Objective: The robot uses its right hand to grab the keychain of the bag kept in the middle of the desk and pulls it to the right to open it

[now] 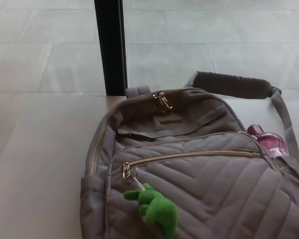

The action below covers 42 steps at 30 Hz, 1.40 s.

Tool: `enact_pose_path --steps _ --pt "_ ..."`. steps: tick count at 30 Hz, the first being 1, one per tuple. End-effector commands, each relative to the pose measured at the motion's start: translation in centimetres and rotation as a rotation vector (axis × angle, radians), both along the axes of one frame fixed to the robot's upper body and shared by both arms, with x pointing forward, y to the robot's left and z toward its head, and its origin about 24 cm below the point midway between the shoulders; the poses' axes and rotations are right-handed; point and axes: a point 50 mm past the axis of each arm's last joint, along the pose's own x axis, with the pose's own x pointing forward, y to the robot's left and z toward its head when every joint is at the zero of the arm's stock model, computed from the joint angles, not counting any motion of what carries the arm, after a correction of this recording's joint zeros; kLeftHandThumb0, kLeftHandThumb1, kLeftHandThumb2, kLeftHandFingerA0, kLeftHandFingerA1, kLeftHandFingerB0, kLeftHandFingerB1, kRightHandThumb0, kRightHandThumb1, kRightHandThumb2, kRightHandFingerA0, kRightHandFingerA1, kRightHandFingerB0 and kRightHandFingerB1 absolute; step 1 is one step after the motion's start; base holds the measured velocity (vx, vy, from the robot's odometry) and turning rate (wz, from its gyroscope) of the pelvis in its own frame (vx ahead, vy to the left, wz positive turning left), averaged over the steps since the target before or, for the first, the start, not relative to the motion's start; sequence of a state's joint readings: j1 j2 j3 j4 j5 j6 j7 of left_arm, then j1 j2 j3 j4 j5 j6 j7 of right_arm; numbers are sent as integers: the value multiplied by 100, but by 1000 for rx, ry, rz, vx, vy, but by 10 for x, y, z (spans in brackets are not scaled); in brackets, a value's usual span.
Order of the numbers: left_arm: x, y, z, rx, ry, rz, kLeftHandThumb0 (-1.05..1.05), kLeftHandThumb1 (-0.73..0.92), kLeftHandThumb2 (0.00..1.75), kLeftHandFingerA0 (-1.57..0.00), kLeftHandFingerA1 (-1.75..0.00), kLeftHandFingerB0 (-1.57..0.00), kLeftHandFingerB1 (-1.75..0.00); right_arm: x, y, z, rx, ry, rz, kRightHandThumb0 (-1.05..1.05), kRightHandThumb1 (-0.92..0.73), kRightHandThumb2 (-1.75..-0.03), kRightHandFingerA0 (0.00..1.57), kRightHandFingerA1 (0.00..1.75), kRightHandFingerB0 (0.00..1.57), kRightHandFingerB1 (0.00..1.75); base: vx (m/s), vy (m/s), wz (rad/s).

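A grey quilted backpack lies flat on the pale desk, filling the lower right of the head view. A gold zipper runs across its front pocket, shut, with the slider at its left end. A green plush keychain hangs from that slider on a short ring and rests on the bag's front. Gold zipper pulls sit at the top of the main compartment. Neither of my hands shows in the picture.
A black upright post stands behind the desk's far edge, just left of the bag's top. A pink bottle sticks out of the bag's right side pocket. The padded shoulder strap curves behind the bag. Tiled floor lies beyond.
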State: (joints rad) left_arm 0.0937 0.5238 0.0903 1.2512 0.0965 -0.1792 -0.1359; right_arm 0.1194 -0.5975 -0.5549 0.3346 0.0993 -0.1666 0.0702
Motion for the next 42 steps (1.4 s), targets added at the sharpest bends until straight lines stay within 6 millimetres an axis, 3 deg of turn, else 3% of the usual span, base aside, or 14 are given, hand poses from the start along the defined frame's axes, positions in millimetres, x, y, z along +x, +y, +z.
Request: enact_pose_path --steps 1,2,5,7,8,14,26,27,31,32,35,37,38,42 --pt "4 5 6 4 -21 -14 -72 83 65 -73 -57 -54 -41 55 150 119 103 -402 542 -73 -47 -84 32 58 7 40 0 0 0" --pt "3 5 6 4 -26 -21 -73 83 65 -73 -59 -54 -41 57 165 122 74 -391 599 -73 -60 -58 40 53 16 29 0 0 0" --pt "3 4 5 -4 -32 -15 -74 83 65 -72 -62 -53 -41 58 206 114 7 -345 758 -84 -52 -88 38 56 17 41 0 0 0" --pt "3 4 6 -14 -37 -10 -72 65 104 -69 -72 -49 -57 55 224 108 14 -327 825 -85 -52 -86 42 56 20 41 0 0 0" --pt "3 4 5 -10 -33 -6 -72 82 65 -75 -63 -56 -41 54 231 105 8 -312 855 -85 -52 -87 41 56 19 40 0 0 0" --pt "1 4 4 -27 -38 7 -71 82 65 -69 -61 -51 -40 45 270 74 -29 -182 1029 -73 -58 -59 47 55 29 32 0 0 0" --pt "-1 3 4 -8 -26 -24 -72 83 65 -72 -66 -54 -42 40 277 56 -112 -24 1043 -77 -61 -59 48 64 35 37 0 0 0" --pt "-1 3 4 -8 -25 -22 -72 83 65 -74 -66 -55 -42 39 278 56 -118 -23 1047 -85 -52 -91 48 67 30 46 0 0 0" --pt "-1 4 4 -12 -36 -5 -73 82 65 -75 -64 -55 -42 35 282 57 -162 -22 1063 -78 -62 -60 57 63 38 38 0 0 0" --pt "-1 4 4 -13 -40 -7 -74 82 65 -72 -64 -55 -42 34 282 57 -181 -14 1061 -77 -49 -92 55 67 32 49 0 0 0" --pt "1 4 4 9 -19 -29 -73 83 65 -75 -62 -56 -41 34 283 52 -171 18 1056 -77 -63 -59 62 66 42 39 0 0 0" --pt "1 3 4 10 -23 -28 -71 65 103 -71 -71 -47 -56 34 283 50 -175 28 1047 -77 -62 -59 61 66 44 40 0 0 0" --pt "2 5 5 13 -21 -26 -71 83 65 -76 -63 -52 -40 34 284 50 -170 39 1044 -77 -62 -59 59 66 46 40 0 0 0" --pt "2 5 5 -2 -34 -20 -74 83 65 -73 -64 -54 -42 28 289 49 -208 16 1069 -81 -53 -93 65 73 43 51 0 0 0"
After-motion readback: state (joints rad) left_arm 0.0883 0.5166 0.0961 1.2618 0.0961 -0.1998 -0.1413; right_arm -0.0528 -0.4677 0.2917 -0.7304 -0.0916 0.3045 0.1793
